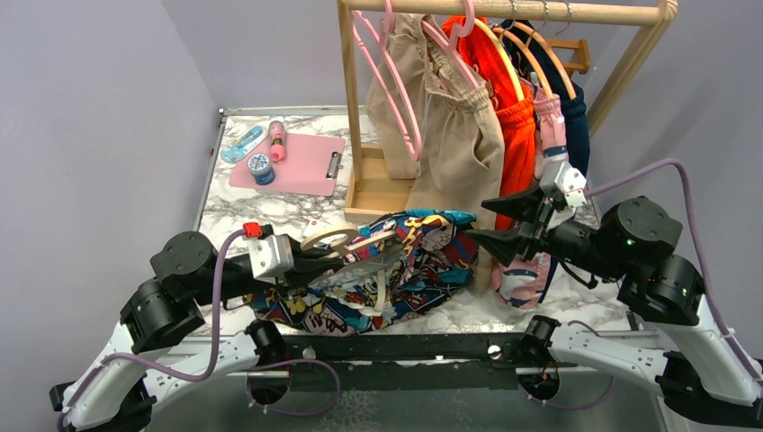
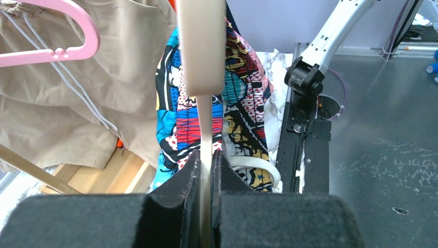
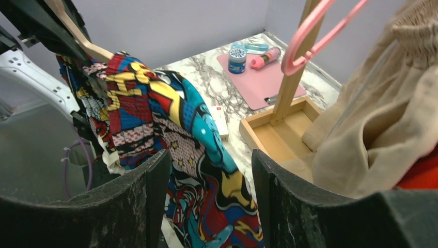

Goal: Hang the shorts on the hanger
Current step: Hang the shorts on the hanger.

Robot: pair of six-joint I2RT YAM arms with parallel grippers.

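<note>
Top external view, one entry: left gripper (image 1: pixel 328 255), jaws clenched on the hanger (image 1: pixel 328 237), cream, gripped near its hook end; the left wrist view confirms both pads pressed flat against the slim frame. Shorts (image 1: pixel 423 261), comic print, lie between the two arms at the near side of the marble table (image 1: pixel 270 207), draped over the hanger, with cream frame showing through the folds. Right gripper (image 1: pixel 475 219), jaws spread and holding nothing, is just beside the shorts' right edge. Behind stand a wooden rack (image 1: pixel 504 11), pink hangers (image 1: pixel 387 81), beige shorts (image 1: pixel 459 144) and an orange garment (image 1: pixel 515 135). Progress, judged: cloth appears mostly mounted. Whether it sits evenly on the bar cannot be told, as bunching hides it. Likely remaining: straightening by the free gripper.
</note>
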